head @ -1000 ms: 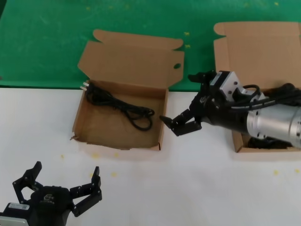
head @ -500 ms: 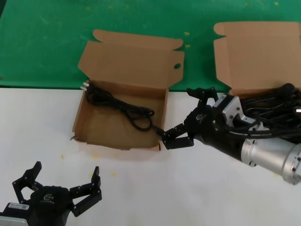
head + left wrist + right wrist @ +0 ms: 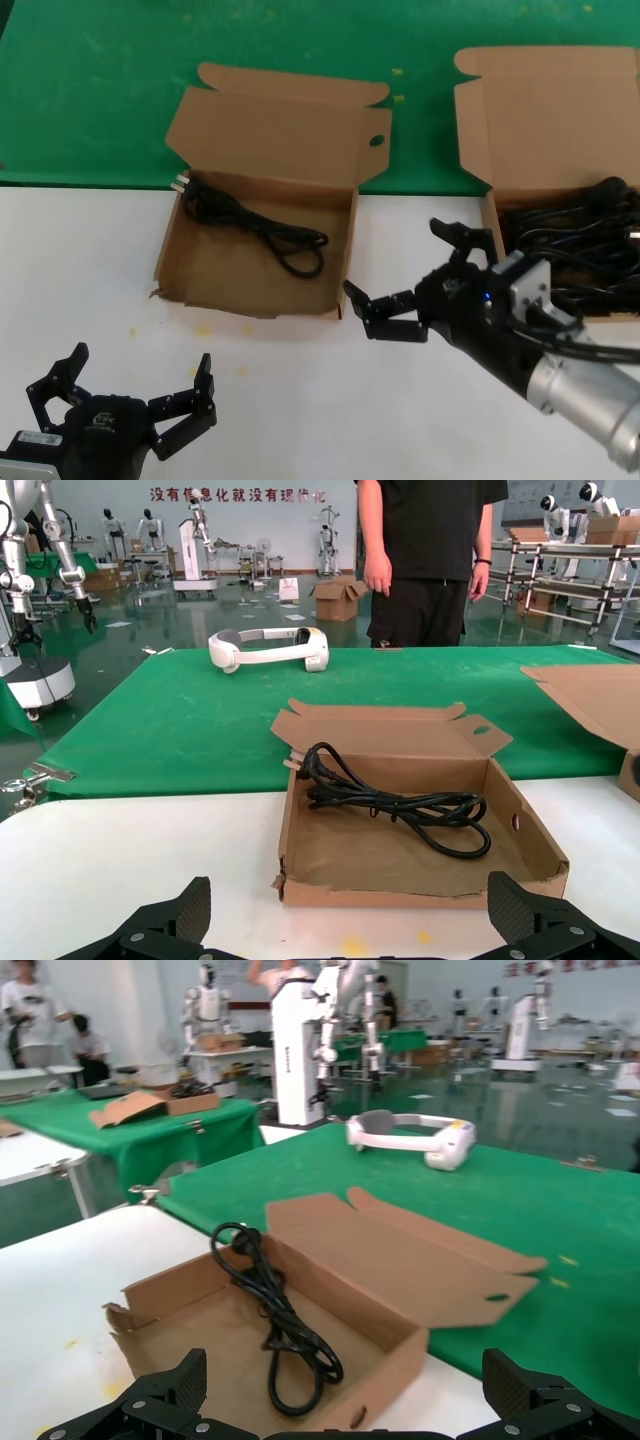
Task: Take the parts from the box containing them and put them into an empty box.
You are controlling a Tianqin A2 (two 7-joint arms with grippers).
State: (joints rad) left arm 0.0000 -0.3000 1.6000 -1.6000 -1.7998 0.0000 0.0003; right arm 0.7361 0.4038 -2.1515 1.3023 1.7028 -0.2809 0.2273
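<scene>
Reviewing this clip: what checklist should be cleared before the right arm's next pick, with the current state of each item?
1. Right hand open and holding nothing: ok.
2. One cord lies inside the box with the holed lid: ok.
3. Cords remain in the plain-lid box: ok.
4. Right hand over the plain-lid box: not ok, it hangs above the table between the boxes.
5. Left hand open, parked near the front edge, away from both boxes: ok.
6. Remaining cords untangled: cannot tell.
</scene>
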